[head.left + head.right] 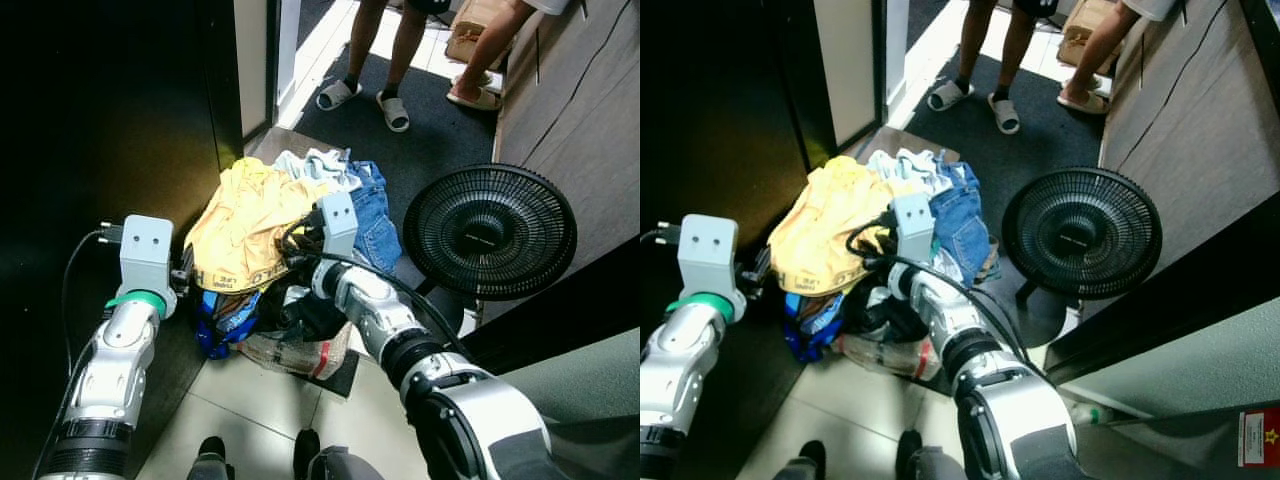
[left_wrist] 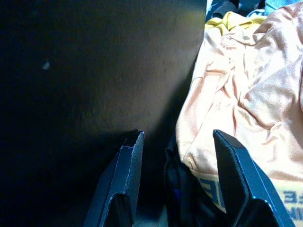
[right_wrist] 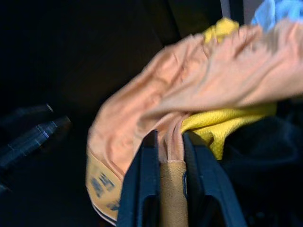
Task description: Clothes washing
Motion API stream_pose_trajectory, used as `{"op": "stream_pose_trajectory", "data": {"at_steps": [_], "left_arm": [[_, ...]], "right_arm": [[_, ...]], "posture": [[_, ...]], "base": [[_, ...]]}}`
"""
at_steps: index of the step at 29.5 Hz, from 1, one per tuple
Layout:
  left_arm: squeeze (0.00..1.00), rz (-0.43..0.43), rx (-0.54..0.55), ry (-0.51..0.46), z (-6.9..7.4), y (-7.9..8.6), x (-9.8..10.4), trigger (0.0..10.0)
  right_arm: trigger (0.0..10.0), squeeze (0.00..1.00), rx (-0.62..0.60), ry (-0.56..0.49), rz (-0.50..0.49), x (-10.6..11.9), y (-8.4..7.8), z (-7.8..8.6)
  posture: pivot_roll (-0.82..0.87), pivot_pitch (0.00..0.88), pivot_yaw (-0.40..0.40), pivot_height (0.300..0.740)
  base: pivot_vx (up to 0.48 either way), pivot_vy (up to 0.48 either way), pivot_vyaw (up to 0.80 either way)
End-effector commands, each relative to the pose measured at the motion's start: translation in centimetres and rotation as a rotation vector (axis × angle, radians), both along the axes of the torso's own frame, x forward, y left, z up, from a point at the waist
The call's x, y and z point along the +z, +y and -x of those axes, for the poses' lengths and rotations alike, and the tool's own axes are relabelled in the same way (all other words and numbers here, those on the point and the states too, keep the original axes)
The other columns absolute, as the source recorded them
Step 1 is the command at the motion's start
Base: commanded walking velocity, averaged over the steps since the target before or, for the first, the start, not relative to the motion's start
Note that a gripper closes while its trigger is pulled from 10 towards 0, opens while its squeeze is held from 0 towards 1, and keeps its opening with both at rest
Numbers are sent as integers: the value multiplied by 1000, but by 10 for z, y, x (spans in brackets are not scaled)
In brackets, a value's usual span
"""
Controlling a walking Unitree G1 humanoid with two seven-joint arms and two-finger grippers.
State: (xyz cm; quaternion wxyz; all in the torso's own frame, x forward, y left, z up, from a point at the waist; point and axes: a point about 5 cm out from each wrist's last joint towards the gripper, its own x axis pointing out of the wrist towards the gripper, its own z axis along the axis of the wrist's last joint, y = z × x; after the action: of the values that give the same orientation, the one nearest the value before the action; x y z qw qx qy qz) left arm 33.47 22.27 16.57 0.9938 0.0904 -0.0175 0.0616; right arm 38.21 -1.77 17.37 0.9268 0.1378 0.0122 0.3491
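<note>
A heap of laundry lies on the floor with a yellow-orange shirt [image 1: 245, 215] on top. Blue jeans [image 1: 373, 215] and a pale garment [image 1: 318, 165] lie behind it, and dark clothes [image 1: 310, 310] sit underneath. My right gripper [image 3: 169, 152] is shut on a fold of the orange shirt [image 3: 199, 90] at the middle of the heap. My left gripper [image 2: 178, 136] is open at the heap's left edge. One of its fingers [image 2: 127, 161] is by the dark panel, and the other lies against the shirt's hem [image 2: 236, 109].
A tall dark panel [image 1: 120, 120] stands close on the left. On the right, a black floor fan [image 1: 490, 232] stands beside a wooden wall. Two people's legs [image 1: 378, 55] stand on a grey mat [image 1: 440, 130] behind the heap. Pale floor tiles [image 1: 260, 420] lie in front.
</note>
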Motion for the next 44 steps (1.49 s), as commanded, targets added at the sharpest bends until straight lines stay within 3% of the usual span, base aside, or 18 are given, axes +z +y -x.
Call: {"op": "stream_pose_trajectory", "data": {"at_steps": [1, 7, 12, 13, 15, 17, 20, 22, 25, 28, 29, 30, 31, 35, 37, 40, 43, 44], "left_arm": [[0, 23, 71, 31, 3, 14, -7, 10000], [0, 23, 65, 31, 1, 13, -6, 10000], [0, 30, 53, 26, -3, 8, -4, 10000], [0, 34, 45, 23, -5, 6, -3, 10000], [0, 36, 43, 22, -6, 5, -3, 10000], [0, 42, 37, 19, -8, 3, -2, 10000], [0, 44, 33, 18, -10, 1, -2, 10000], [0, 50, 19, 15, -13, -3, -1, 10000], [0, 55, 11, 13, -15, -6, -1, 10000], [0, 67, -13, 12, -20, -14, -1, 10000], [0, 67, -13, 12, -20, -14, -1, 10000], [0, 74, -23, 10, -21, -17, -1, 10000], [0, 80, -33, 7, -21, -20, -1, 10000], [0, 93, -50, -6, -20, -25, 2, 10000], [0, 124, -106, -56, -16, -37, 16, 10000], [0, 168, -192, -130, -6, -51, 43, 10000], [0, 171, -207, -138, -5, -53, 47, 10000], [0, 183, -215, -153, -4, -54, 55, 10000]], "right_arm": [[0, 0, 26, 9, -51, 1, 1, 1], [0, 0, 63, -6, -137, 8, -3, 0], [0, 0, 114, -99, -235, 28, -9, 0], [0, 0, 148, -194, -292, 48, -13, 4], [0, 0, 162, -225, -314, 56, -14, 6], [0, 0, 204, -360, -347, 87, -19, 21], [0, 0, 233, -431, -338, 101, -21, 30], [0, 0, 257, -551, -318, 125, -28, 48], [0, 0, 243, -610, -322, 140, -35, 58], [0, 0, 113, -777, -302, 189, -56, 61], [0, 0, 113, -777, -302, 189, -56, 61], [4157, 0, 53, -835, -260, 201, -62, 61], [10000, 0, -17, -890, -211, 213, -68, 61], [10000, 0, -100, -952, -160, 225, -78, 62], [10000, 0, -297, -994, -83, 234, -106, 64], [10000, 0, -582, -907, 38, 207, -144, 55], [10000, 0, -642, -884, 83, 198, -151, 52], [10000, 0, -726, -848, 150, 185, -161, 47]], "posture": [[242, 292, -67, 740], [230, 283, -62, 740], [213, 265, -55, 740], [201, 253, -55, 740], [201, 253, -55, 740], [184, 236, -50, 740], [180, 230, -48, 740], [156, 209, -40, 740], [148, 203, -36, 740], [111, 179, -30, 740], [111, 179, -30, 740], [104, 173, -28, 740], [100, 170, -29, 740], [88, 155, -31, 740], [89, 129, -35, 740], [99, 110, -28, 740], [100, 108, -27, 740], [102, 97, -21, 740]], "base": [[0, 0, 0], [0, 0, 0], [0, 0, 0], [0, 0, 0], [0, 0, 0], [0, 0, 0], [0, 0, 0], [0, 0, 0], [0, 0, 0], [0, 0, 0], [0, 0, 0], [0, 0, 0], [0, 0, 0], [0, 0, 0], [0, 0, 0], [0, 0, 0], [0, 0, 0], [0, 0, 0]]}}
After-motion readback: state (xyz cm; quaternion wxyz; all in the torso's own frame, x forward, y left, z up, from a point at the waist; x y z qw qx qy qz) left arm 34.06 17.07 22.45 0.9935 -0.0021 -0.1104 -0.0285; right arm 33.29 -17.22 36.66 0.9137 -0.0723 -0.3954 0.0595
